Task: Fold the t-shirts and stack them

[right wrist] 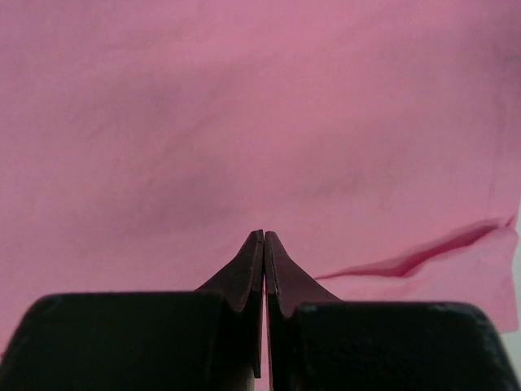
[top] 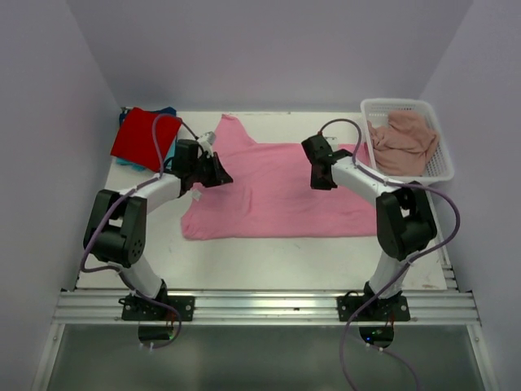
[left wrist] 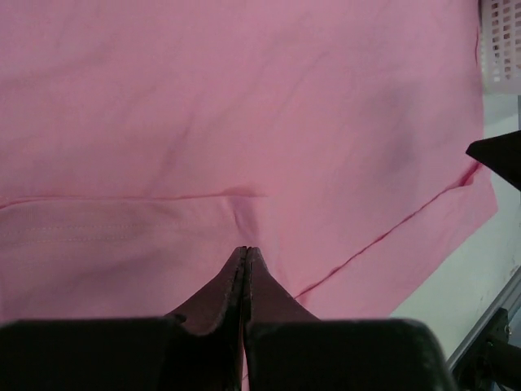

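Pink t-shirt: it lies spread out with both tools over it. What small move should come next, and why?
Probably open both tools, ready to pinch the cloth. The pink t-shirt lies flat and unfolded; the left tool and right tool are shut, apparently gripping nothing.

Top looks down; wrist views skim pink t-shirt (top: pixel 277 191)

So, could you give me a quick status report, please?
Both shut: left gripper, right gripper, over the bright pink t-shirt, spread out. Folded red t-shirt far left; dusty-pink t-shirt in basket. Nothing in the way.
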{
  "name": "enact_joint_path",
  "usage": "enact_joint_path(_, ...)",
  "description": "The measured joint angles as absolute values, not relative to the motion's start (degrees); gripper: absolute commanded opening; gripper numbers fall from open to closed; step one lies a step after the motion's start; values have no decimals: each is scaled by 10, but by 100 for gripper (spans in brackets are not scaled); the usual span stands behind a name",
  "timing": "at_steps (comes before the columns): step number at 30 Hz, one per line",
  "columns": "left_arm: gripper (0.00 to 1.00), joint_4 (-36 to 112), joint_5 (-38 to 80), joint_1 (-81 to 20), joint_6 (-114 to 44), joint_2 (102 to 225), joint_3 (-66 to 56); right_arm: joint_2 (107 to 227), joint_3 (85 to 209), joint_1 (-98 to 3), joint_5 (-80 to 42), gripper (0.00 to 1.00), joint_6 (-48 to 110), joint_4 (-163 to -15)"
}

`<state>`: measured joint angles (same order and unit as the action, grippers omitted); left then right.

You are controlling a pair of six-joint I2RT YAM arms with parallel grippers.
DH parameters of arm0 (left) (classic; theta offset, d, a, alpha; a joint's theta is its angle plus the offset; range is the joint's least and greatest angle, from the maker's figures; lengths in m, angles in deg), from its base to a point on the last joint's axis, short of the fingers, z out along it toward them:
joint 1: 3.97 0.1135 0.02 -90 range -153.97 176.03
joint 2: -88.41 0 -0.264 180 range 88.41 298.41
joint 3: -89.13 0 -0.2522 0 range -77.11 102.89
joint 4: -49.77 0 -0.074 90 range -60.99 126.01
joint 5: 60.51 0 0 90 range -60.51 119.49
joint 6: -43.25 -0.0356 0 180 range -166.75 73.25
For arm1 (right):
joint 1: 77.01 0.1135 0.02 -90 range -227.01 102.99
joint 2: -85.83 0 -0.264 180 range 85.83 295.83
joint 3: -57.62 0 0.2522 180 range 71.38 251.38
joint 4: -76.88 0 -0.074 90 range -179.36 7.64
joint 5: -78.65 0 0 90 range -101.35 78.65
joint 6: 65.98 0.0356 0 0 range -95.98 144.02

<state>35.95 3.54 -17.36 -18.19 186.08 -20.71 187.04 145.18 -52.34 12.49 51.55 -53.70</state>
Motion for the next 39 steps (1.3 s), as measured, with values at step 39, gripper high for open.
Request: enact_joint_path(39, 0, 280, 163, -175, -128, 1765, -377, 1831, 1257, -447, 51, 0, 592, -694)
